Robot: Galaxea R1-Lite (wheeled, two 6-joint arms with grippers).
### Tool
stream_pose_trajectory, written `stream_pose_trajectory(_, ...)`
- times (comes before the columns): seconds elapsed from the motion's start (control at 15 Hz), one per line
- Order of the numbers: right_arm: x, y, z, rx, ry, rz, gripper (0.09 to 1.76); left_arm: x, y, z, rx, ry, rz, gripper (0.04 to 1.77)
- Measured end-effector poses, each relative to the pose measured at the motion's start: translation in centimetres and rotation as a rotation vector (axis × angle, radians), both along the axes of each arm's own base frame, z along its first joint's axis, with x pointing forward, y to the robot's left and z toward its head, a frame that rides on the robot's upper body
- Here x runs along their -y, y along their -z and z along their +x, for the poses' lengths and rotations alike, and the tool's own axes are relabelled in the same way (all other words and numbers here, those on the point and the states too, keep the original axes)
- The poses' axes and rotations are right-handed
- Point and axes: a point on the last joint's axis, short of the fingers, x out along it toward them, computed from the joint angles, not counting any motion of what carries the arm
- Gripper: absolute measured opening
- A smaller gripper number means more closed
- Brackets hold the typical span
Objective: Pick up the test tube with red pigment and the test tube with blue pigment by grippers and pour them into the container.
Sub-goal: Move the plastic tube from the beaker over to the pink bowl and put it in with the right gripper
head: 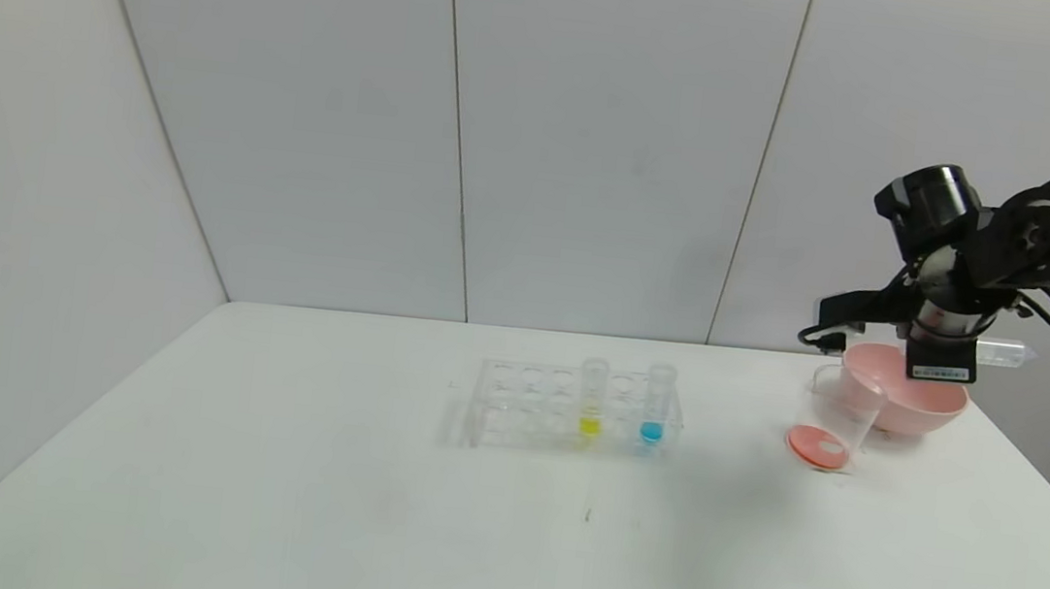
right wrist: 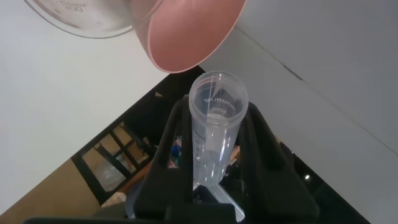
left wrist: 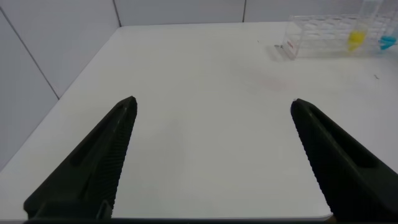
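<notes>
Tube (right wrist: 214,134) pinched in my right jaws, above the bowl (head: 904,398).
Light, slick, brittle: hold mid-barrel, gently; left jaws spread.

The test tube with blue pigment (head: 657,404) is standing upright in the clear rack at the tabletop's centre. At about three o'clock from it, the container (head: 836,417) is sitting with orange-red pigment on its bottom. Above it, the right hand (head: 967,356) is clamping an emptied test tube (right wrist: 213,127) sideways.
</notes>
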Motion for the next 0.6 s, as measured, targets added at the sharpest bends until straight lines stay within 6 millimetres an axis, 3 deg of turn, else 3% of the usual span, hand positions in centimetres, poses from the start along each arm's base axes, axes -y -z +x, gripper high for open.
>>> stream_pose_trajectory(0.6, 0.1, -0.83, -0.32, 0.012, -0.02, -0.015, 0.5, 0.0, 0.0, 0.0, 0.0, 0.0, 0.0, 1.76)
